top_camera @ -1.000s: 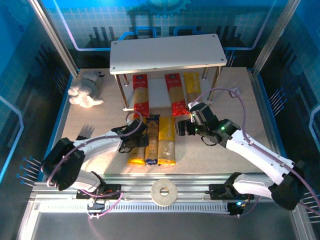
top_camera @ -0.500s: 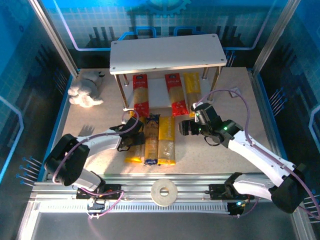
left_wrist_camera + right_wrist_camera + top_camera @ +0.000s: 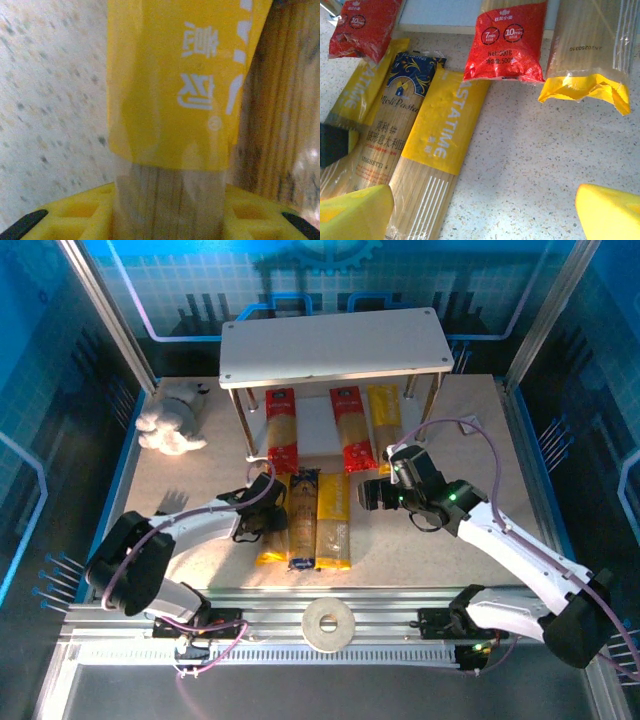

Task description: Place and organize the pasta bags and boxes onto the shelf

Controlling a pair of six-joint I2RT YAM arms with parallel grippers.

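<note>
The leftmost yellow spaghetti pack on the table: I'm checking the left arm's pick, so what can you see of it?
The leftmost yellow pack is a long clear bag with a white-lettered yellow band, pale spaghetti showing through. It lies flat on the speckled table, pointing toward the shelf, against the blue-ended pack on its right. The left gripper straddles it; whether it is clamped is unclear.

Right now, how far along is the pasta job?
Done: the left red pack, right red pack and a yellow pack lie on the lower board. In hand: the left hand is at the leftmost table pack. Left: that one, the blue-ended pack, the second yellow pack.
</note>
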